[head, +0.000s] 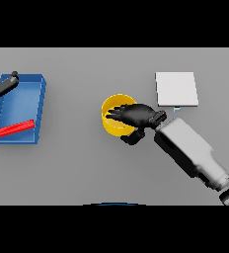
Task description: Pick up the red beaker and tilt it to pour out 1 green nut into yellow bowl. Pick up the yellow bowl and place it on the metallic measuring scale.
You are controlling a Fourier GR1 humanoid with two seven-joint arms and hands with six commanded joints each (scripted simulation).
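The yellow bowl (111, 121) stands near the middle of the table. My right hand (138, 116) hovers over its right side with the fingers stretched out across the bowl's inside. The thumb points down beside the near rim, and the hand is open. Most of the bowl's inside is hidden by the fingers, and no green nut shows. The red beaker (13, 129) lies on its side in the blue tray (35, 101) at the left. The metallic measuring scale (176, 89), a pale square plate, sits behind and to the right of the bowl. My left hand (4, 85) rests open at the far left, over the tray's back corner.
The blue tray has raised walls and takes up the left side of the table. A small light blue mark (177, 109) sits at the scale's front edge. My right forearm (190, 148) runs diagonally from the lower right toward the bowl.
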